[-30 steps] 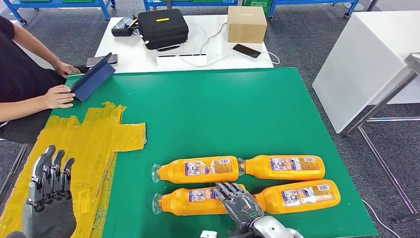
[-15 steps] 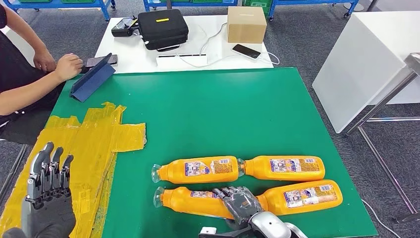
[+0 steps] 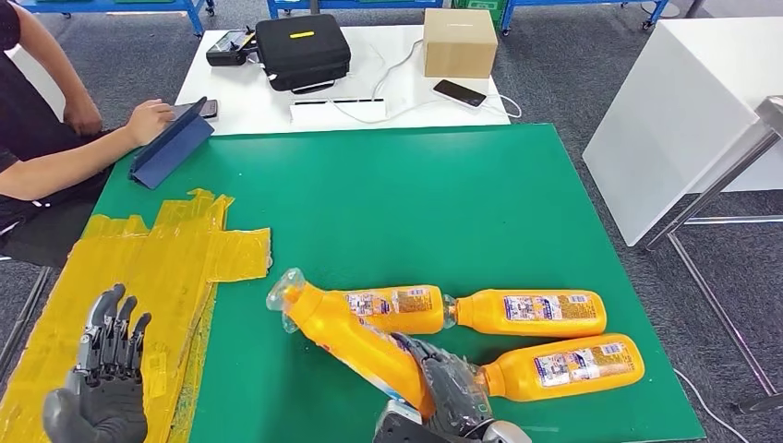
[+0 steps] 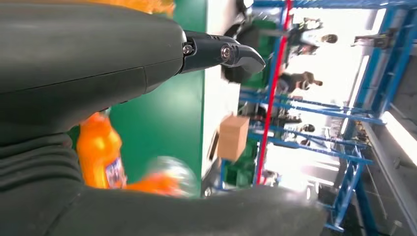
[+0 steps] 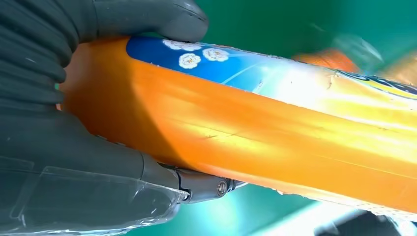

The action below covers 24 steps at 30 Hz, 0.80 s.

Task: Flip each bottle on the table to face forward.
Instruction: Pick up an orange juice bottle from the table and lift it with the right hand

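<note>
Several orange bottles lie near the front of the green table [image 3: 388,203]. My right hand [image 3: 452,392] grips the base of one orange bottle [image 3: 355,337] and holds it tilted up, cap toward the left; the right wrist view shows my fingers [image 5: 39,54] wrapped round this bottle [image 5: 255,132], its blue label uppermost. Behind it a second bottle [image 3: 402,309] rests flat, partly hidden, with a third bottle [image 3: 531,312] to its right. A fourth bottle [image 3: 559,366] lies at the front right. My left hand [image 3: 106,369] hovers open over the yellow taped patch [image 3: 166,268].
A person sits at the far left, one hand [image 3: 148,118] at a blue tablet case [image 3: 171,146] on the table's corner. Behind stands a white table with a black case [image 3: 303,51], a cardboard box [image 3: 459,43] and a phone [image 3: 459,93]. A white table [image 3: 683,101] stands to the right.
My right hand has closed round the front left bottle and lifted it, swinging its cap up and over the bottle behind. My left hand shifted slightly right. The person's hand moved to the tablet's top.
</note>
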Motion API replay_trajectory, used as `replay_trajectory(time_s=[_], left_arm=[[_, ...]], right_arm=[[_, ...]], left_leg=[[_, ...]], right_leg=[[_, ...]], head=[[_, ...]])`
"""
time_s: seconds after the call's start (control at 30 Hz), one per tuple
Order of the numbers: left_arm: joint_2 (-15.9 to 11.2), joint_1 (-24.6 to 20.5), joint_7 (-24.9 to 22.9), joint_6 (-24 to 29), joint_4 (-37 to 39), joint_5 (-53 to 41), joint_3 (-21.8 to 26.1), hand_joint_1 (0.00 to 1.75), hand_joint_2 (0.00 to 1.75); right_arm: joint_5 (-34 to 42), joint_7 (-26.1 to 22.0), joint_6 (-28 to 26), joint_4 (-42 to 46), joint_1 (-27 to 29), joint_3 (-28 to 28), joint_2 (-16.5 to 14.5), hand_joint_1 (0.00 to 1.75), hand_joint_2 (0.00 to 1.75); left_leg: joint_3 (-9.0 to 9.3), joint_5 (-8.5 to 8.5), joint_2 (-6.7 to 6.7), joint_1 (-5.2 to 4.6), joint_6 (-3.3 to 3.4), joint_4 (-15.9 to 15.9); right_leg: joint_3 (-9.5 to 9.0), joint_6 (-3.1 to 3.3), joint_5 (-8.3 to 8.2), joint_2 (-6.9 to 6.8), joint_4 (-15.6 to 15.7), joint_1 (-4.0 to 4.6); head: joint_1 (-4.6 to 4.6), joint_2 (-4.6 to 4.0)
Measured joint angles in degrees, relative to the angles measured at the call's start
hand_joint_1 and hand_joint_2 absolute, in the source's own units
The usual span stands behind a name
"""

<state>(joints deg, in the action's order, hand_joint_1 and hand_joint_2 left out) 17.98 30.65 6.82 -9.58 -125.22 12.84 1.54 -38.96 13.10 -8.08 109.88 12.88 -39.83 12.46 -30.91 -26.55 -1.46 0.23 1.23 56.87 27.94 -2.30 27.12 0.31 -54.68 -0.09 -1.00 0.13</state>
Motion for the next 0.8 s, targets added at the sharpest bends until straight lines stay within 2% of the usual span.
replay_trajectory(time_s=[0.17,0.33,0.57,0.8], left_arm=[[0.88,1.26,-2.29,-5.84,0.10,5.23,1.16,0.00,1.75],[0.97,1.73,-6.12,-10.13,1.15,13.09,1.26,0.00,1.75],[0.61,1.96,-6.70,-11.54,2.84,15.00,0.60,0.00,1.75],[-2.15,2.47,-4.87,-13.14,5.42,17.66,-2.32,0.00,1.75]], right_arm=[[-1.39,0.35,-0.87,8.46,0.47,-0.46,0.05,1.75,1.75],[-0.92,-1.08,1.88,10.67,-0.52,-0.99,0.02,1.75,1.75],[-0.49,-2.11,4.93,10.63,-1.89,-1.21,-0.31,1.75,1.75],[0.19,-5.50,7.48,8.82,-2.50,-1.73,-0.23,1.75,1.75]], left_leg=[[-0.02,-0.01,0.00,0.00,0.00,0.00],[0.02,-0.01,0.00,0.00,0.00,-0.01],[0.00,0.00,-0.01,0.00,0.00,0.00],[-0.04,-0.01,-0.02,0.00,-0.01,-0.01]], right_leg=[[0.05,0.00,0.01,0.00,0.01,0.00],[0.13,0.01,0.02,0.00,0.01,0.00],[0.06,0.01,0.01,0.00,0.01,0.00],[0.03,0.00,0.02,0.00,0.00,0.00]], head=[[0.00,0.00],[0.00,0.00],[-0.01,0.00],[0.00,0.00]])
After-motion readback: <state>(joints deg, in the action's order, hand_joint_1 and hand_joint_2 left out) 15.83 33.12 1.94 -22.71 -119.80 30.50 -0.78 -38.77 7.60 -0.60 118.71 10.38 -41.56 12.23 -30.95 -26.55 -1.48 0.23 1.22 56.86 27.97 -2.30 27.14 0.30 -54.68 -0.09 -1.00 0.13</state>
